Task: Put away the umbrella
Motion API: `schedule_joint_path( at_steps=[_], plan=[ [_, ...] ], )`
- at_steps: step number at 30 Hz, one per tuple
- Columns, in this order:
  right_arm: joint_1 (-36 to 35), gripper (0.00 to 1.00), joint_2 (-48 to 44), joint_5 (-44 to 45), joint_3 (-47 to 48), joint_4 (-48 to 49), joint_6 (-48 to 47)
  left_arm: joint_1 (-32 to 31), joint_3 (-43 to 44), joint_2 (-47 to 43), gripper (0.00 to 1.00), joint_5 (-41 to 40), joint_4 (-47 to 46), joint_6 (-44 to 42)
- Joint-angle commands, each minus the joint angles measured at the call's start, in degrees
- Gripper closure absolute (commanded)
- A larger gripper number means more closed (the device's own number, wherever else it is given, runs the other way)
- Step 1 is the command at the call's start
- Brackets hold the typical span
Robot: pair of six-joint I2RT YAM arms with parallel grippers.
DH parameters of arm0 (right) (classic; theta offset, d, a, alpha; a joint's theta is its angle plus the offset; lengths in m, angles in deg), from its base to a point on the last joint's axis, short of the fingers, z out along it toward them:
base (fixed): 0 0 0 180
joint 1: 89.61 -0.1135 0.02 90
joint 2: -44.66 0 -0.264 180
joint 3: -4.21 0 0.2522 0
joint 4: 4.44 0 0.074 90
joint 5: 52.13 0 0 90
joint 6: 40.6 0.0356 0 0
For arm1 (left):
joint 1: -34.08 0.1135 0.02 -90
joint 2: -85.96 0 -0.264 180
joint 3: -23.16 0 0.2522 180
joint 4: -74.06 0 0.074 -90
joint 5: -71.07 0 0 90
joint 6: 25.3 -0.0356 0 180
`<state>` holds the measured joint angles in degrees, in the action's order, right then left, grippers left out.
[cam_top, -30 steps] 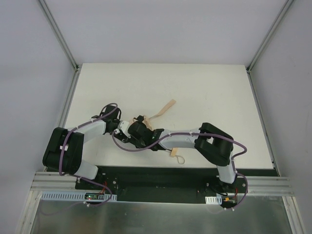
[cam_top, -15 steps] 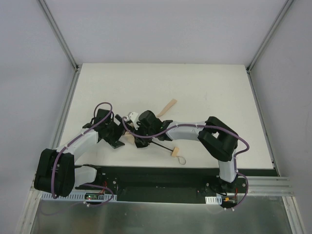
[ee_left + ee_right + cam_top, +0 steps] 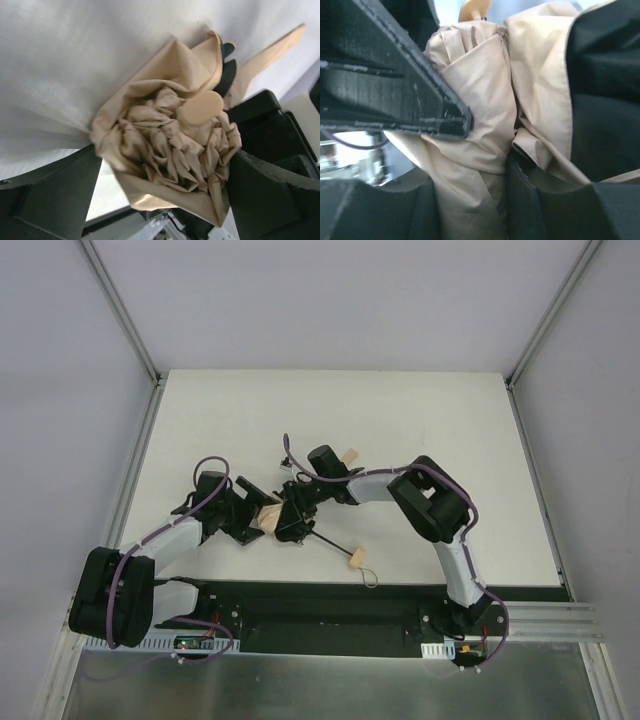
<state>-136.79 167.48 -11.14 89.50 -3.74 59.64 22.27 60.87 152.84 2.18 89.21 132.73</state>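
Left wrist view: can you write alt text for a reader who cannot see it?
The crumpled beige umbrella, a round cap at its centre, fills the frame against the white table, between the wide-open black fingers of the left gripper. Its tan strap trails toward the upper right.

Soft, even light whitens the table; wrist views are close, their dark fingers blurred, backgrounds overexposed.

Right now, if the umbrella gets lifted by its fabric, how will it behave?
Likely floppy: the umbrella fabric is loose and crumpled, so it may slump or slip when gripped. The thin shaft looks stiff, and the handle would probably swing or drag.
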Motion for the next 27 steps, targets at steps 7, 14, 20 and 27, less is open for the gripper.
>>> schedule_joint_path(
  at_steps=[7,14,20,27],
  plan=[
    [4.02,1.0,12.08,-11.1,-1.13,2.75,22.09,-5.84,-1.26,11.43,0.13,0.17,-5.6,0.26],
    [4.29,1.0,14.19,-12.33,2.3,9.0,29.13,-8.93,-4.26,16.26,0.39,-2.64,-8.07,4.13],
    [4.2,0.8,10.52,-8.92,4.23,0.62,23.1,-9.1,-3.82,20.14,0.76,-4.31,-8.24,1.24],
    [4.11,0.37,0.67,4.7,13.44,-31.2,-0.54,-9.37,-5.93,20.75,0.94,-4.93,-7.01,1.05]
  ],
)
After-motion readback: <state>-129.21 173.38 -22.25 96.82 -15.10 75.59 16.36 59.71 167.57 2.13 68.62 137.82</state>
